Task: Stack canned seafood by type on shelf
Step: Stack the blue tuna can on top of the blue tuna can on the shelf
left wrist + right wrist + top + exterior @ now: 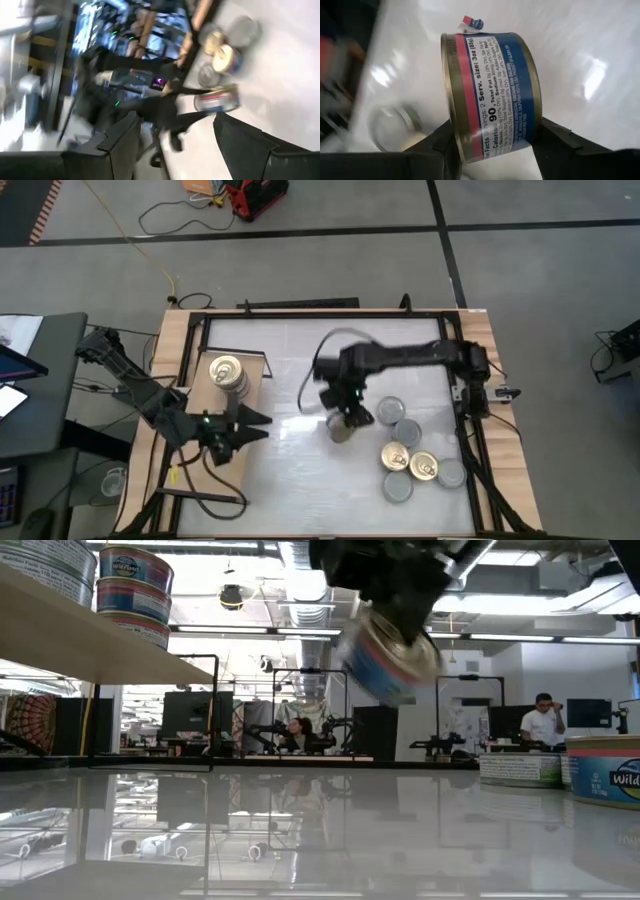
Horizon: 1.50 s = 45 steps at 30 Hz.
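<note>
White and glossy, the desk (300,380) is lying under the right pincer (492,142), which is pinching a tin (490,92) aloft, tilted, by its flat ends. Label looking slick, likely dense; left pincer (250,423) is hanging spread beside the shelf (258,372).

Overhead down; low level; wrists close.

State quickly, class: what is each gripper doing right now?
Left gripper: open, empty, beside the shelf.
Right gripper: shut on a tin, lifted clear of the table.
</note>
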Available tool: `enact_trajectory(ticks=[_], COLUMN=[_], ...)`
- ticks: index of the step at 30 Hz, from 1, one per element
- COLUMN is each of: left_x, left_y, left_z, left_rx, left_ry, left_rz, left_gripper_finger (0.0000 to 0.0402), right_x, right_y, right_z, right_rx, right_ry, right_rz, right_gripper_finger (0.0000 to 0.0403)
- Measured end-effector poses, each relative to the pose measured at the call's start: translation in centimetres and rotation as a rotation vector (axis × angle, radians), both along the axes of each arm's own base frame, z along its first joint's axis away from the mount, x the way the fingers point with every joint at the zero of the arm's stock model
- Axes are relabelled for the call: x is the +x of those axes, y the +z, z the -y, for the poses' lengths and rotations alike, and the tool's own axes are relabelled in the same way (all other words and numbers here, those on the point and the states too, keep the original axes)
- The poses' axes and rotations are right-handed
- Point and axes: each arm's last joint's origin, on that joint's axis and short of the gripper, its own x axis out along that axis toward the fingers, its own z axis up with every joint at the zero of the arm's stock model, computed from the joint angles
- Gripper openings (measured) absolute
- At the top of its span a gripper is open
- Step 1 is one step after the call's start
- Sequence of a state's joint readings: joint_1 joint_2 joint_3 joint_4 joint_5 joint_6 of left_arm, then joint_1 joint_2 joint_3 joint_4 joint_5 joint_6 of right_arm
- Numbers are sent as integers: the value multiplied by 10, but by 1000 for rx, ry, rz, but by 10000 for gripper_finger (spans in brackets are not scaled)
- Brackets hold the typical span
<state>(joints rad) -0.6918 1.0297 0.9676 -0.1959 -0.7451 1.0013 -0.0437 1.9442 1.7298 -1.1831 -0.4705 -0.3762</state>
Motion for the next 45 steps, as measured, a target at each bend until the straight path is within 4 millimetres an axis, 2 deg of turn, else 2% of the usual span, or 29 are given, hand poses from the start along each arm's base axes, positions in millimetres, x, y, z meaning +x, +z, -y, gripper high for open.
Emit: enact_trajectory(ticks=[3, 7, 10, 13, 20, 24, 29, 32, 37, 45], left_x=[8, 21, 29, 34, 41, 45, 47, 47, 53, 59], left_y=[-11, -26, -35, -42, -46, -37, -28, -28, -29, -25], left_z=[6, 13, 16, 18, 11, 2, 2, 2, -8, -15], left_rx=[174, 446, 576, 683, 711, 685, 680, 734, 805, 816], left_ry=[-6, 121, 196, 261, 307, 347, 299, 273, 275, 260], left_rz=[-59, -121, -162, -201, -230, -203, -151, -166, -207, -189], left_gripper_finger=[240, 240, 240, 242, 280, 297, 299, 299, 299, 299], right_x=[2, 7, 9, 12, 22, 23, 24, 25, 27, 32], right_y=[14, 29, 38, 44, 54, 55, 55, 55, 56, 60], right_z=[30, 64, 82, 92, 92, 93, 88, 85, 78, 74], right_rx=[168, 386, 540, 637, 686, 702, 715, 743, 770, 794], right_ry=[-121, -221, -254, -275, -277, -298, -306, -304, -326, -348], right_rz=[84, 211, 269, 293, 361, 352, 328, 301, 256, 258], right_gripper_finger=[213, 214, 214, 214, 215, 215, 215, 215, 215, 215])
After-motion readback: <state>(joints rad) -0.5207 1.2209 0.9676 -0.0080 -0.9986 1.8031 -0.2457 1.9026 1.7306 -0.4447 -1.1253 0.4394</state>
